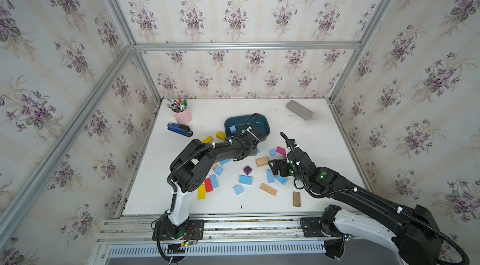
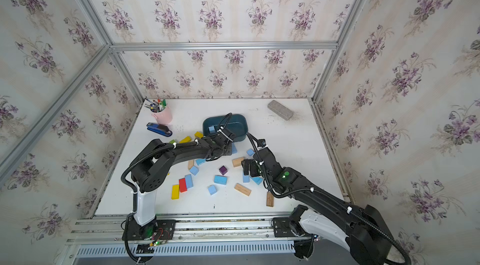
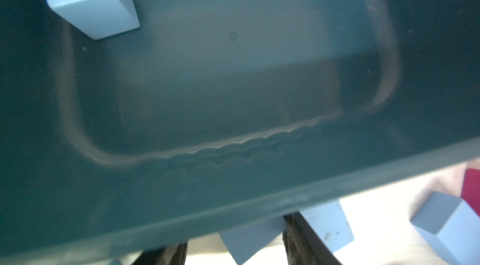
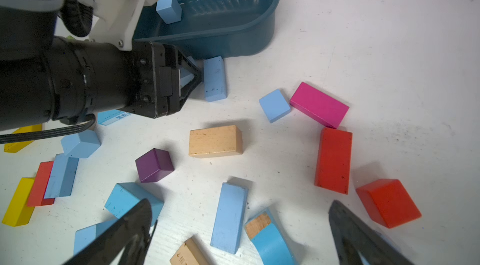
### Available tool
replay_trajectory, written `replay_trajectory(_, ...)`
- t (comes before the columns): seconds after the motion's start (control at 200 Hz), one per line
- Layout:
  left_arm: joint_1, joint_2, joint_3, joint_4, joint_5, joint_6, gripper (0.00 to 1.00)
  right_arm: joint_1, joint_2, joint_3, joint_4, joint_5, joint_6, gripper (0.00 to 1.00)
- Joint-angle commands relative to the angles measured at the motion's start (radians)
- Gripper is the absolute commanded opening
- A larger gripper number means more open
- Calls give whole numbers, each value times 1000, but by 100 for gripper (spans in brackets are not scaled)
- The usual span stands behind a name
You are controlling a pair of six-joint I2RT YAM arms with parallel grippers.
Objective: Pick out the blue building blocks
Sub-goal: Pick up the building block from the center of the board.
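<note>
L end effector (image 4: 198, 79): part-shut at blue block (image 4: 214, 79), grip unclear. R end effector (image 4: 240, 207): released. I advise: centre, clamp long sides, clear bin (image 4: 246, 43) rim.

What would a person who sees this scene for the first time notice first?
Bright wooden blocks, blue, red, yellow, pink, purple and plain, lie scattered over the white table. At their far side stands a dark teal plastic bin with one light-blue wooden cube inside. The left pincer has its tips at a light-blue oblong block beside that bin.
</note>
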Motion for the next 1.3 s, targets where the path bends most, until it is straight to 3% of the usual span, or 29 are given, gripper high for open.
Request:
replay_trajectory(0.0,0,-15,-14,0,-28,9,49,0,-4,-2,10,0,6,100)
replay_trajectory(0.26,2,-69,-41,2,-51,36,43,0,-10,1,9,-4,8,100)
replay_trajectory(0.38,2,-56,-14,1,-35,46,54,0,-14,1,2,-6,8,100)
replay_trajectory(0.59,6,-14,18,1,-21,48,54,-1,-31,-1,-12,6,5,100)
replay_trajectory(0.834,18,13,32,1,-15,63,45,-1,-31,-4,-13,7,2,100)
replay_trajectory(1.124,18,-25,13,1,-5,58,14,-1,-30,-4,-12,3,5,100)
replay_trajectory(1.294,15,-117,-35,1,9,28,10,-1,-33,-1,-13,7,3,100)
